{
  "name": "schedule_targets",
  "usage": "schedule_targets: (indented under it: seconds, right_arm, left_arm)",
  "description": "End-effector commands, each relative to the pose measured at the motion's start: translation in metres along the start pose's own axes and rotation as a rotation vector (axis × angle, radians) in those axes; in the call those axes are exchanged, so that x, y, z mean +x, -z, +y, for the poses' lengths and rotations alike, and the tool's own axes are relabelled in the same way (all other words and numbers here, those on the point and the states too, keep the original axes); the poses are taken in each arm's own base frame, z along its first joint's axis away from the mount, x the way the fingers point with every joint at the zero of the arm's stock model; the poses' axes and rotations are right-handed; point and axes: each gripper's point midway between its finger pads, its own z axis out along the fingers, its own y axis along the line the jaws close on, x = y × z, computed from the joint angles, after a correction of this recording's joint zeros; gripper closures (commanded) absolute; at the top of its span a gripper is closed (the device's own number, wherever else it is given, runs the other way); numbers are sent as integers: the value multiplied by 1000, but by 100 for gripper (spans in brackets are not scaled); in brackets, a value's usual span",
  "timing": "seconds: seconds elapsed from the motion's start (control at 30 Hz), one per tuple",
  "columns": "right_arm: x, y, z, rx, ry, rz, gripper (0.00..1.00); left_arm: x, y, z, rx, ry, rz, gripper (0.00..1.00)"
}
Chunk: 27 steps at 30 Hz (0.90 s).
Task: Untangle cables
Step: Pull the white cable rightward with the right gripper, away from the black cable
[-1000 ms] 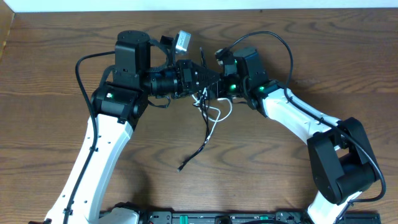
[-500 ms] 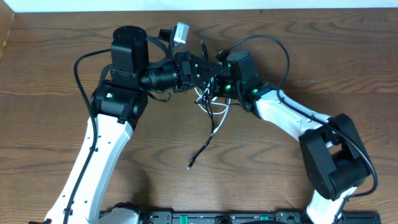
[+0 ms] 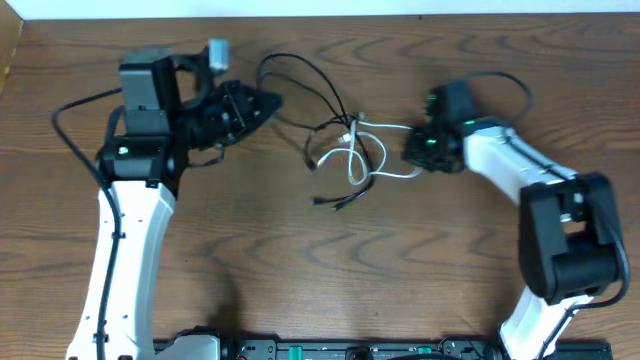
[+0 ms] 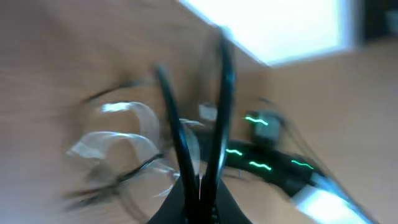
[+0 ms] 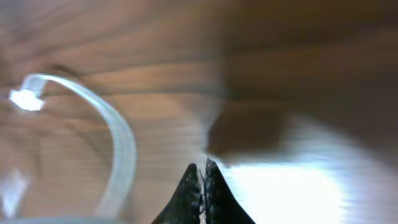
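The two cables lie loosely crossed on the table's middle. From that crossing the black cable [image 3: 338, 200] loops up and left into my left gripper [image 3: 270, 100], which is shut on it. In the blurred left wrist view two black strands [image 4: 221, 93] rise out of the closed jaws [image 4: 200, 183]. The white cable [image 3: 385, 127] runs from the crossing toward my right gripper [image 3: 408, 150]. In the right wrist view that gripper [image 5: 203, 167] is shut with nothing seen between its tips. The white cable [image 5: 121, 140] curves past on their left.
The wooden table [image 3: 250, 260] carries only the cables. The right arm [image 4: 273, 165], with green lights, shows in the left wrist view. A thick black robot wire [image 3: 500, 80] arcs above the right wrist. The table's far edge [image 3: 320, 14] lies well beyond both grippers.
Both arms have drawn apart from the table's middle, the left one leftward with the black cable, the right one rightward. The right jaws have shut. The cables are spread wider.
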Motion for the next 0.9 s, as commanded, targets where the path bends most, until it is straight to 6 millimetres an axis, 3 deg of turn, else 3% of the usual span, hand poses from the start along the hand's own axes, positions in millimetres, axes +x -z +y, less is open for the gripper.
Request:
schedule_targets:
  seconds: [0.0,0.1,0.3,0.43,0.5,0.63,0.73,0.87]
  right_arm:
    - [-17,40,-20,2,60,-53,99]
    - [-16,69,-29,-30,63,-50,99]
    - [-8,135,-6,-181,171,-115,99]
    - [-9,196,16,-258,261,-261,99]
    - [-12,239,19,-263,256,-381,99]
    - [-16,303,-11,-173,83,-592,99]
    - [-13,337,-41,-94,-32,-714,98]
    - [-2,376,-108,110,-284,-866,96]
  left_arm:
    - [-23,20,65,-376,-92,-142,93]
    - [-15,29,87,-499,-108,-118,92]
    - [8,27,102,-542,-167,-8,92]
    - [17,26,117,-593,-183,53,92]
    - [11,35,144,-744,-177,43,92]
    - [3,45,176,-922,-88,2,93]
    - [5,38,188,-943,-44,17,93]
    - [0,28,202,-966,-15,12,93]
